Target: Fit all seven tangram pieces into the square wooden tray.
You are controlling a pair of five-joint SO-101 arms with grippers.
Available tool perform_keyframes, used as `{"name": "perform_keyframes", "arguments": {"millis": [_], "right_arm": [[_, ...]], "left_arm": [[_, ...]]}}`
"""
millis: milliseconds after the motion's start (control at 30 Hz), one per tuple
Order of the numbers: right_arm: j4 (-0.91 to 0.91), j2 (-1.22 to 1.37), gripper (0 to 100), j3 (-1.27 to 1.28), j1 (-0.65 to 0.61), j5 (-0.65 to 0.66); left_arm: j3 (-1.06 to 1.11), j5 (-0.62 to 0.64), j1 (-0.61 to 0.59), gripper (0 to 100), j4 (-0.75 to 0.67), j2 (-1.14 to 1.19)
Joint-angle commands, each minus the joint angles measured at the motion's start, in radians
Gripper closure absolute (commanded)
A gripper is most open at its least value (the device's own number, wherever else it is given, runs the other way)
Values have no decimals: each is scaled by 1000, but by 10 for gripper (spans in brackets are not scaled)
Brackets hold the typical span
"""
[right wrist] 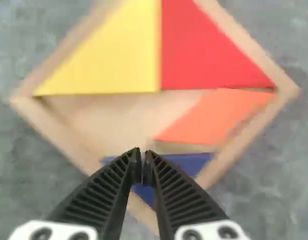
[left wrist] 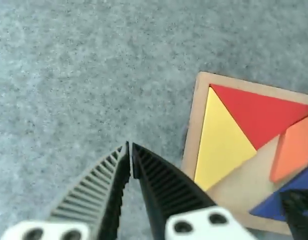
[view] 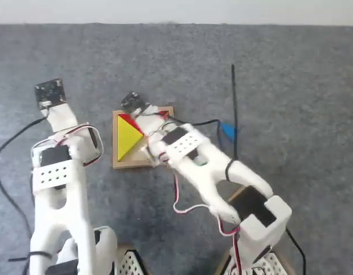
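The square wooden tray (view: 130, 165) lies on the grey carpet and holds a yellow triangle (view: 127, 138) and a red triangle (view: 129, 120). In the right wrist view the tray (right wrist: 34, 115) also carries an orange piece (right wrist: 218, 117) and a dark blue triangle (right wrist: 186, 162) that lies against the rim. My right gripper (right wrist: 142, 152) is shut, its tips just over that blue triangle. My left gripper (left wrist: 130, 147) is shut with nothing in it, over bare carpet beside the tray (left wrist: 196, 120). The right arm (view: 187, 149) covers the tray's right half.
A light blue piece (view: 226, 130) lies on the carpet right of the tray, beside a black cable (view: 234, 109). The left arm (view: 56, 166) stands left of the tray. Open carpet stretches behind and to the far right.
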Motion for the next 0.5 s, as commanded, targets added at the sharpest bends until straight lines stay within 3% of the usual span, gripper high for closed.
{"name": "perform_keyframes", "arguments": {"millis": [0, 200, 367, 467], "right_arm": [[1, -15, 983, -58, 82, 11], [36, -30, 983, -86, 114, 8], [47, -125, 980, -101, -15, 11], [-39, -73, 979, -101, -33, 11]], "left_arm": [[-8, 9, -5, 988, -26, -38], [-8, 6, -3, 988, -21, -41], [-7, 5, 17, 988, -21, -40], [-7, 3, 14, 988, -21, -40]]}}
